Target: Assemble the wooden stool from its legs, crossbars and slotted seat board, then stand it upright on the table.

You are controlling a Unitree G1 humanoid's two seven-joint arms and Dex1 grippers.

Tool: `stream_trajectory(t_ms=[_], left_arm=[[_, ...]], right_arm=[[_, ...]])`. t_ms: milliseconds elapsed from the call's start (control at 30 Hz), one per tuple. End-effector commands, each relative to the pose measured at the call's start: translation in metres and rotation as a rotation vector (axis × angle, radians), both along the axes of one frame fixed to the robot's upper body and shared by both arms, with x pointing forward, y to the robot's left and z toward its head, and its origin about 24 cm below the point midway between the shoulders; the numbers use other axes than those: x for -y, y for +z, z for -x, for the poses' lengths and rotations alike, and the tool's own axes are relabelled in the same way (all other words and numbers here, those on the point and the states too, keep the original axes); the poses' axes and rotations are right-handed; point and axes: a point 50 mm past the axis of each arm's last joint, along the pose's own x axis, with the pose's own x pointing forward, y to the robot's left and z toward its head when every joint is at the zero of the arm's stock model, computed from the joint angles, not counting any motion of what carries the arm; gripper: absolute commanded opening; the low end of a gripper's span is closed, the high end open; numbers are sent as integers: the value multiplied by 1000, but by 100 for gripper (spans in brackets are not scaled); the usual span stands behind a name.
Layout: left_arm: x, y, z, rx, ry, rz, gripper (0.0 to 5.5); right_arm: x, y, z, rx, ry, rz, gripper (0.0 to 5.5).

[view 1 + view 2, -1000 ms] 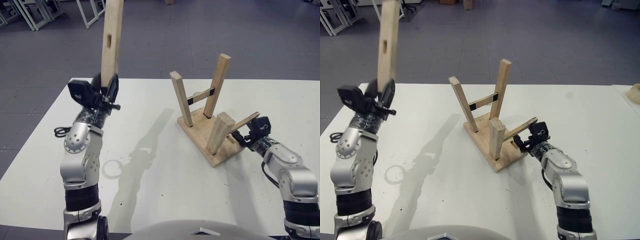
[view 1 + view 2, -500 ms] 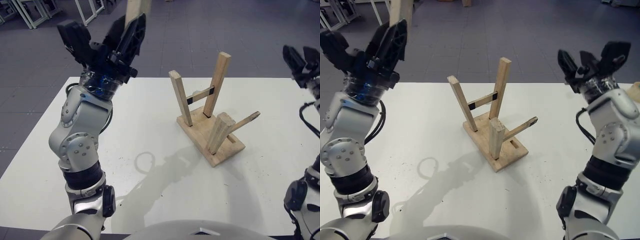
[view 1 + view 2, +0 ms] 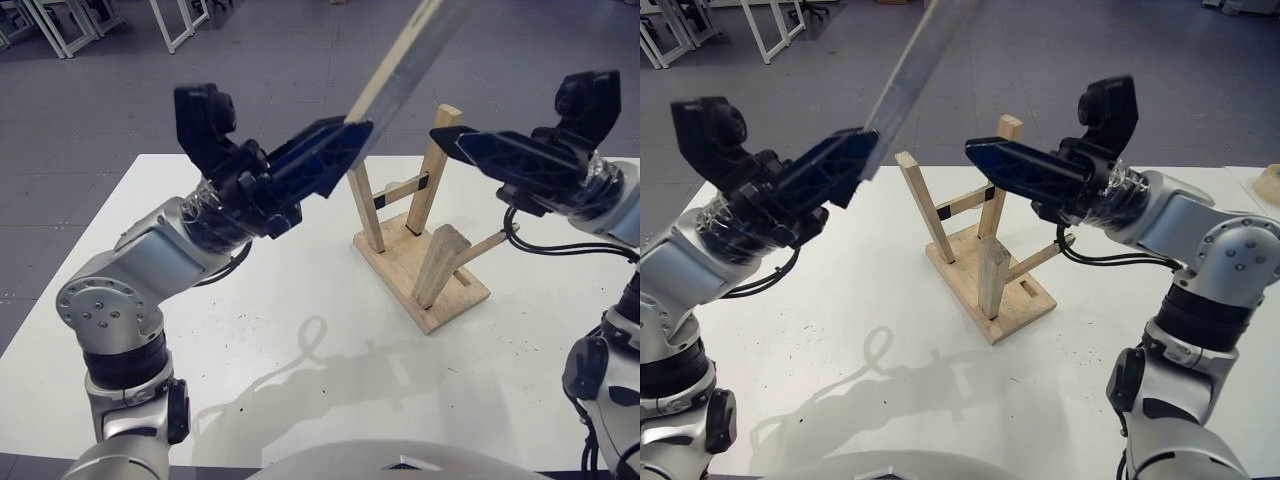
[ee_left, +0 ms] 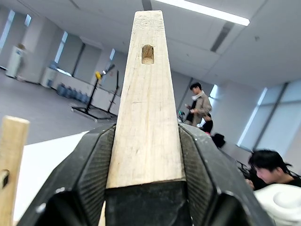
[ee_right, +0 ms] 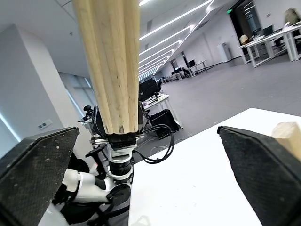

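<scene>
- Swinging inward from the left side of the table [image 3: 120,250], the left gripper [image 3: 332,153] has carried the leg [image 3: 400,55] from upright to a steep lean toward the stool [image 3: 415,235]; its jaws stay clamped on the leg's lower end.
- The left wrist view shows the leg's hole [image 4: 147,54] facing the camera, well above the grip.
- The right gripper [image 3: 510,112] has let go of the loose crossbar [image 3: 487,244] it pinched a second ago and risen; it now hangs above the stool, jaws wide apart and empty.
- The stool itself has not shifted: it lies upside down on its seat board [image 3: 395,262], three legs up, one crossbar joining the back pair.
- The loose crossbar juts from the near leg with its free end in the air, and a slot [image 3: 1031,289] in the board beside it is unfilled.
- My reading: the fourth leg is being brought over for fitting, with the right claw free to steady it.
- The leg must still come down and line up with both slot and crossbar end.
</scene>
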Motion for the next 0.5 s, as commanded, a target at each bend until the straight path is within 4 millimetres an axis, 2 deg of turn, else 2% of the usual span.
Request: stream_trajectory(t_ms=[33, 133, 500], left_arm=[[7, -6, 10, 8, -95, -59, 201], [10, -12, 11, 2, -103, -93, 201], [8, -13, 10, 8, -97, -110, 201]], right_arm=[[-17, 12, 4, 19, 113, -30, 550], [-24, 17, 8, 27, 163, -50, 550], [-25, 21, 14, 60, 172, -2, 324]])
